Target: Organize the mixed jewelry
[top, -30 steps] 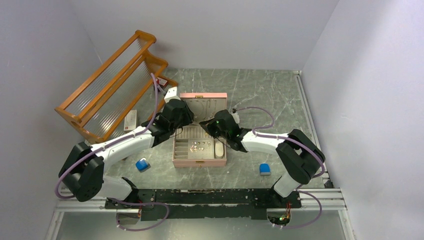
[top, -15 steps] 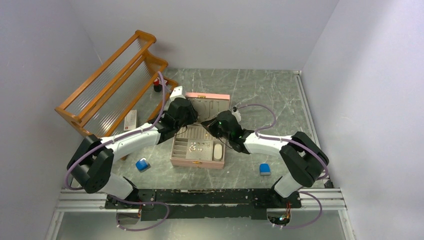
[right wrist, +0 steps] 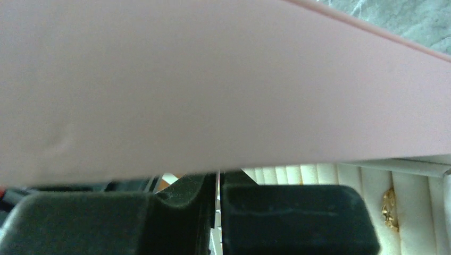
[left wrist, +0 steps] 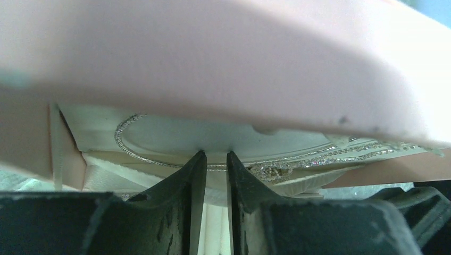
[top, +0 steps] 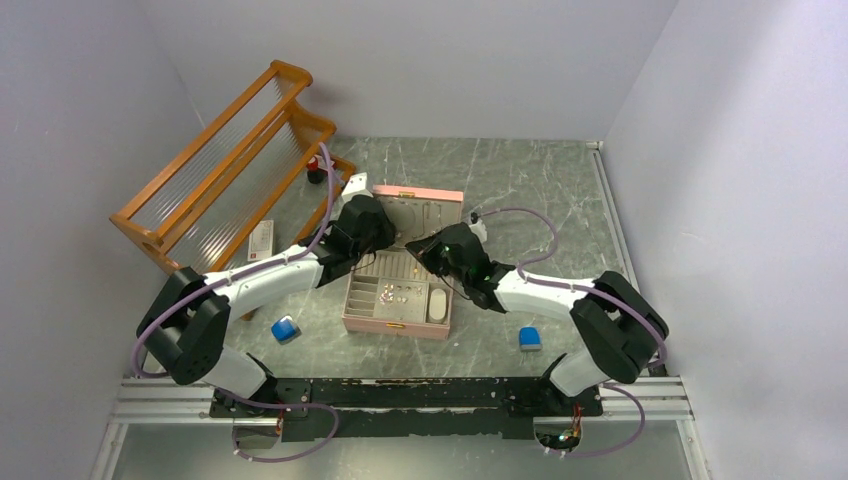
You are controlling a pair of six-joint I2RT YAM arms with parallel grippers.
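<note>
Pink box [top: 396, 324], lid [top: 420, 208] up, on table [top: 500, 190]: mixed jewelry [top: 398, 294] in its middle front compartments. My left claw [left wrist: 213, 157] at lid's left, narrowly open, empty. My right claw [right wrist: 218, 179] at lid's right, all but closed, empty.

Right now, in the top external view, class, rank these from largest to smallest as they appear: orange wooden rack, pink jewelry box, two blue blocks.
1. orange wooden rack
2. pink jewelry box
3. left blue block and right blue block: they look alike, so no order between them.
</note>
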